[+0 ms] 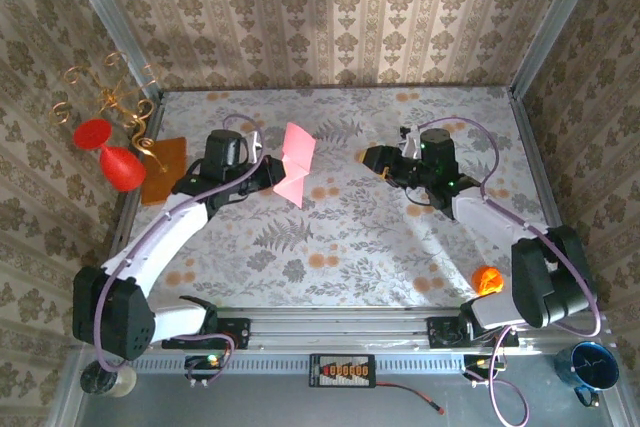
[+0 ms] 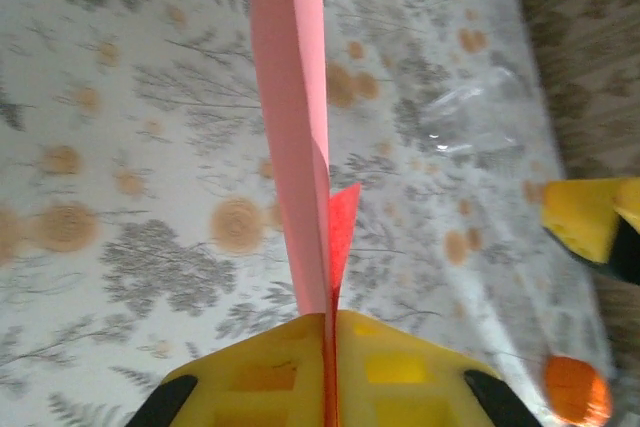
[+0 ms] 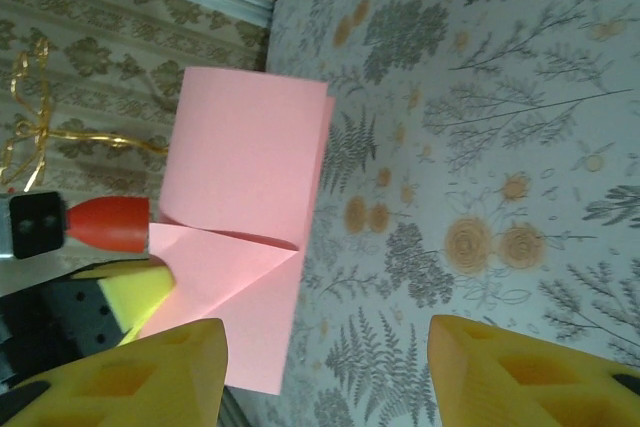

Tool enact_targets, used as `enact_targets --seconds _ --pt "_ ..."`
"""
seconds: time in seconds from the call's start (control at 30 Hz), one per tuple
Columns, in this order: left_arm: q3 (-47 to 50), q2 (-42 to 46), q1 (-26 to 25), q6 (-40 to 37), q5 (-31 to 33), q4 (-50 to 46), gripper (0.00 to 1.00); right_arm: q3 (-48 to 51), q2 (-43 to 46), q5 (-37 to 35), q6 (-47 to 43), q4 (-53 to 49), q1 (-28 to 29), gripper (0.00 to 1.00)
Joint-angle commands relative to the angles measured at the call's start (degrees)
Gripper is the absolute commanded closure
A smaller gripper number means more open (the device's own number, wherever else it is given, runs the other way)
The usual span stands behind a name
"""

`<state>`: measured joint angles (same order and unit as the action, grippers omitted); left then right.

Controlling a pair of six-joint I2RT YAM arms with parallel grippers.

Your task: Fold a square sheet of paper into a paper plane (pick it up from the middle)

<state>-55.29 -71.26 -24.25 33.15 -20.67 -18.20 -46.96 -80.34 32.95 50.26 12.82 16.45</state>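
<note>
Sheet of paper in left gripper, broad face toward right gripper

Top external: the sheet of paper, pink and part-folded, is lifted off the table a little left of centre. The left gripper reaches in from the left and is clamped on the sheet's left edge. The sheet's long axis runs from the far side toward the near side, leaning slightly. The right gripper lies to the sheet's right, well apart from it, with its fingertips aimed its way. Only the left is in contact.

Left wrist: the yellow fingers are pressed together at the bottom of the picture, with the sheet of paper sandwiched between them. The sheet is seen edge-on and runs straight away from the fingertips, a small folded flap sticking out on one side. A yellow finger of the other arm pokes in at the right edge, clear of the paper.

Right wrist: the right gripper stands spread, with nothing between its two yellow fingers. The sheet of paper hangs ahead, more toward the left-hand finger than the middle of the gap. It shows its flat face, with a diagonal corner fold low down beside the left gripper's fingertip.

The spread jaws face the broad side, not an edge. To take hold, the right arm would probably have to come round to a free edge, or the left would have to turn the sheet edge-on to it.
</note>
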Motion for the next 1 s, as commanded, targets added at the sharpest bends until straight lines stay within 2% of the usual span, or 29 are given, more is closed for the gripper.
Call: enact_targets --seconds 0.0,0.47,0.67,0.73,0.8,0.9,0.97 --pt "-5.48 -2.76 -3.95 -8.4 14.24 -14.84 0.92 0.19 2.41 -4.16 -2.93 -4.1 -0.48 0.43" --pt "-23.95 -22.46 -18.82 -11.13 49.63 -33.52 0.95 2.27 3.84 -6.83 -2.98 -6.18 -2.95 0.43" --pt "-31.72 -33.26 -24.99 -10.57 59.03 -39.31 0.95 4.09 4.99 -8.88 -2.24 -6.8 -4.37 0.43" --pt "-33.98 -36.62 -26.62 -10.25 59.07 -40.16 0.95 4.82 5.47 -9.91 -1.71 -7.12 -4.98 0.43" --pt "-35.19 -39.08 -27.84 -9.73 56.37 -39.43 0.95 5.6 5.99 -10.86 -1.09 -7.34 -5.71 0.43" --pt "-34.33 -40.19 -28.49 -8.16 47.15 -34.33 0.91 6.68 7.18 -13.03 -0.61 -8.45 -6.58 0.43" --pt "-31.97 -39.32 -28.18 -6.95 37.18 -28.58 0.84 7.08 8.05 -14.38 -0.51 -9.82 -6.99 0.43"
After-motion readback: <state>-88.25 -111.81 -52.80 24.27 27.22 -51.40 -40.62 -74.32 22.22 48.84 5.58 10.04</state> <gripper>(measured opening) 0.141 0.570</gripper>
